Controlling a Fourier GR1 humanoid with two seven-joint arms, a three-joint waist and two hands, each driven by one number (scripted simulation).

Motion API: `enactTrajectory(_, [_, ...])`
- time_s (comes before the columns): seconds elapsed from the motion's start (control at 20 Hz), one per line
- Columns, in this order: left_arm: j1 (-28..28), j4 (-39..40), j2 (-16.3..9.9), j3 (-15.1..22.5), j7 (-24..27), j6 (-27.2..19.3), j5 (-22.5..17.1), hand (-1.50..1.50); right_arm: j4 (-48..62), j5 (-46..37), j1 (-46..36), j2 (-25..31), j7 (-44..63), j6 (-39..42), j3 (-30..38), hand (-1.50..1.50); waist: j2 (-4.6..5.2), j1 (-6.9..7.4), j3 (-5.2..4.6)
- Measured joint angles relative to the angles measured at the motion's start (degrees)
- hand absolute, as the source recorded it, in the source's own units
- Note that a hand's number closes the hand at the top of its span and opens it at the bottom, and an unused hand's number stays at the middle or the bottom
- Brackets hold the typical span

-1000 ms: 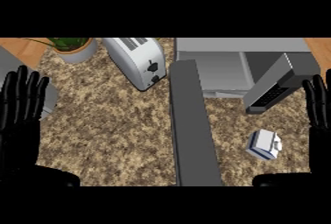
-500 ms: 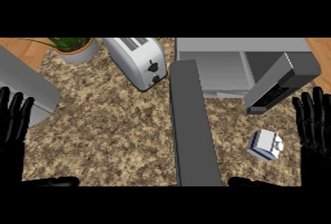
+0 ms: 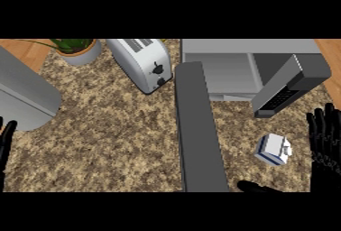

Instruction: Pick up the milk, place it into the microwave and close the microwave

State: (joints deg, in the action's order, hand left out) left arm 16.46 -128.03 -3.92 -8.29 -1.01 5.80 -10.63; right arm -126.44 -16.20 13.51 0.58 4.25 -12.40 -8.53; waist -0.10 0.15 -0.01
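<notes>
Fingers [image 3: 325,128] of the right hand [image 3: 328,146] stand straight and slightly spread at the right edge, just beside the milk carton [image 3: 273,149], holding nothing. That carton lies on the speckled worktop [image 3: 120,135], below the microwave [image 3: 250,67] and to the right of its open door [image 3: 288,85]. At the left edge, the left hand [image 3: 5,144] shows straight fingers.
</notes>
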Motion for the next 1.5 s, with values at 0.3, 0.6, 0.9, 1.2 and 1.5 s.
enactTrajectory(0.3, [4.2, -3.5, -0.8, -4.4, -1.1, 3.7, -5.1, -1.50, 4.0, 2.8, 2.5, 0.4, -4.1, 0.1, 1.7, -1.50, 0.01, 0.04, 0.02])
enactTrajectory(0.6, [6.8, -3.3, -0.2, -7.6, 0.4, 7.2, -7.5, -1.50, 11.3, 5.4, 2.2, 0.0, -9.3, -1.1, 4.5, -1.50, 0.03, 0.10, 0.03])
enactTrajectory(0.9, [8.9, -4.6, 0.6, -9.4, 0.3, 9.7, -9.0, -1.50, 20.3, 8.6, 2.0, 0.2, -15.6, -1.1, 9.6, -1.50, 0.04, 0.12, 0.03])
enactTrajectory(1.2, [10.2, -4.8, 2.2, -10.7, 1.2, 12.0, -9.4, -1.50, 29.3, 11.4, 2.9, 0.3, -23.8, -0.8, 13.9, -1.50, 0.04, 0.06, 0.02])
enactTrajectory(1.5, [10.8, -5.2, 3.0, -12.6, 1.0, 13.7, -10.5, -1.50, 40.3, 13.8, -0.5, 1.6, -30.2, 0.7, 18.1, -1.50, 0.06, 0.13, 0.03])
